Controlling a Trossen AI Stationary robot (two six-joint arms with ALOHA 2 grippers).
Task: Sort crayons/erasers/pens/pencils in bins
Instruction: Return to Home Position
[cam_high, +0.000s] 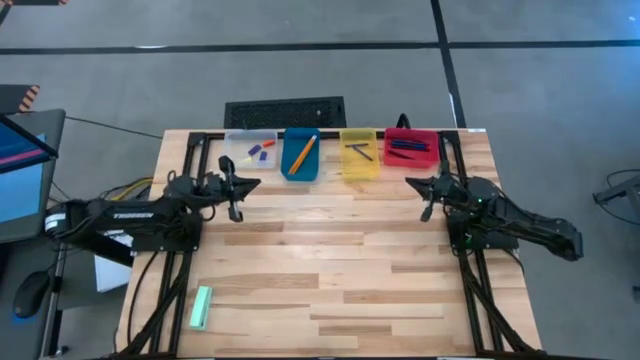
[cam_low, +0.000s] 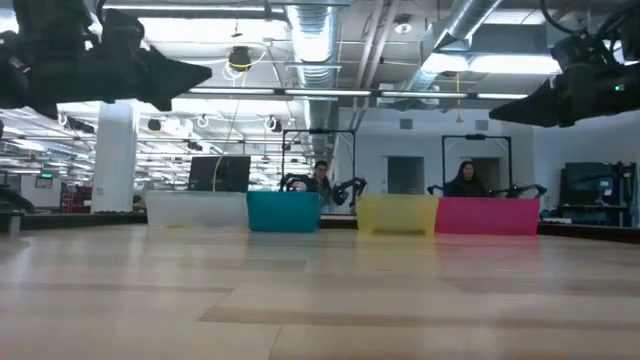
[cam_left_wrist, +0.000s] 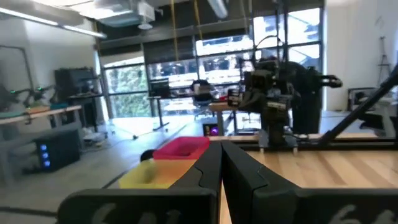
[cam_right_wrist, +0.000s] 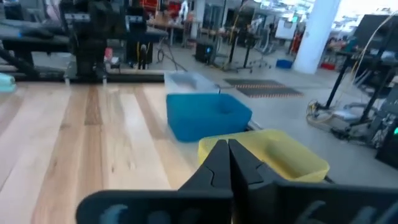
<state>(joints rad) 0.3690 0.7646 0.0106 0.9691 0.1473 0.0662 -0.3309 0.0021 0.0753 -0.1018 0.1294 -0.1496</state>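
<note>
**Desk:** Start at the tools. What have you got?

**Operator:** On my overhead feed the left gripper (cam_left_wrist: 219, 149) hangs above the table (cam_high: 330, 260) at about ten o'clock. Its wrist camera shows me the two dark fingers (cam_left_wrist: 205, 174) pressed flat together, nothing between them.

**Desk:** And the other side?

**Operator:** The right gripper (cam_right_wrist: 228, 144) sits at roughly two o'clock, also off the wood. Its jaws are closed tip to tip and empty too. The two grippers face each other across the table, well apart.

**Desk:** Move outward. Where are the bins?

**Operator:** Four in a row along the twelve o'clock edge, side by side. The clear bin (cam_high: 250, 150) is toward eleven, then the blue bin (cam_high: 301, 153), then the yellow bin (cam_high: 359, 152), and the red bin (cam_high: 411, 146) is toward one.

**Desk:** Contents?

**Operator:** I see erasers (cam_high: 256, 152) in the clear one, small blue and orange-red chunks. Orange pencils (cam_high: 304, 152) lie slantwise in the blue one. A couple of dark sticks (cam_high: 358, 151) are in the yellow one, and I can't tell more than that. Dark blue pens (cam_high: 407, 147) lie in the red one.

**Desk:** Anything loose on the boards?

**Operator:** A pale green block (cam_high: 201, 307) down at seven o'clock, near the edge, far from both grippers.

**Desk:** Background?

**Operator:** My low camera shows two people seated beyond the bins.
</note>
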